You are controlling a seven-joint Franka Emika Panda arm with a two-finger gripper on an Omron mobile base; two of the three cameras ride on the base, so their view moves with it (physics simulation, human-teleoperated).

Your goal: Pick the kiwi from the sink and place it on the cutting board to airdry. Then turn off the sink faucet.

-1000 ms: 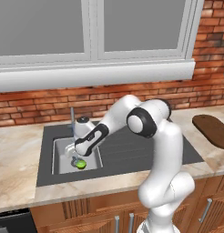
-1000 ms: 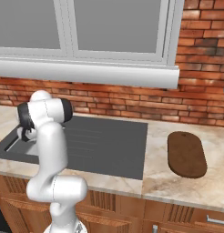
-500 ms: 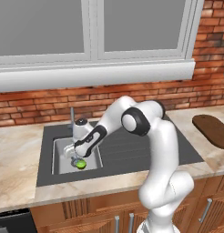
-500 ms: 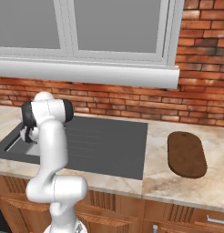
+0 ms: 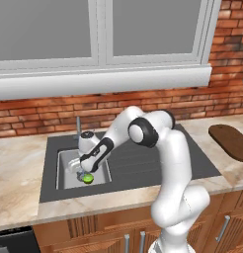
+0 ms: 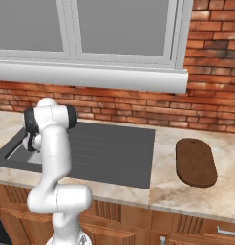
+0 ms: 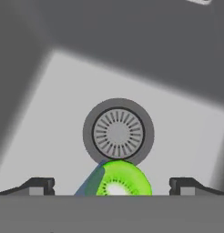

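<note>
Brick wall (image 5: pixel 44 111) and a window (image 5: pixel 101 29) back the marble surface (image 5: pixel 20 163); brick fills the middle band of both base views. Sink (image 5: pixel 64 175) sits lower left in the left base view, square light-grey basin inside a dark ribbed surround (image 5: pixel 143 163). Sink faucet (image 5: pixel 78 127) stands upright at the basin's back edge, thin grey spout.

I have the arm bent down and left into the basin. Gripper (image 5: pixel 83 174) hangs low over the basin floor, right at the kiwi (image 5: pixel 87 178), which shows as a bright green spot beside the wrist.

Hand view: kiwi (image 7: pixel 118 179) sits bottom centre, cut face green with a pale core, overlapping the lower rim of the round metal drain (image 7: pixel 118 133). Gripper (image 7: pixel 112 185) jaws are spread wide, one tip at lower left, the other at lower right, kiwi between them with clear gaps on both sides. Nothing gripped. I can't tell if the tips reach the basin floor.

Right base view: arm stands at left, wrist dropped into the sink (image 6: pixel 14 148) at the far left edge. Cutting board (image 6: pixel 196 161) lies flat on the surface at right, dark brown oval, well apart from the sink. In the left base view the cutting board (image 5: pixel 232 141) pokes in at the right edge.
</note>
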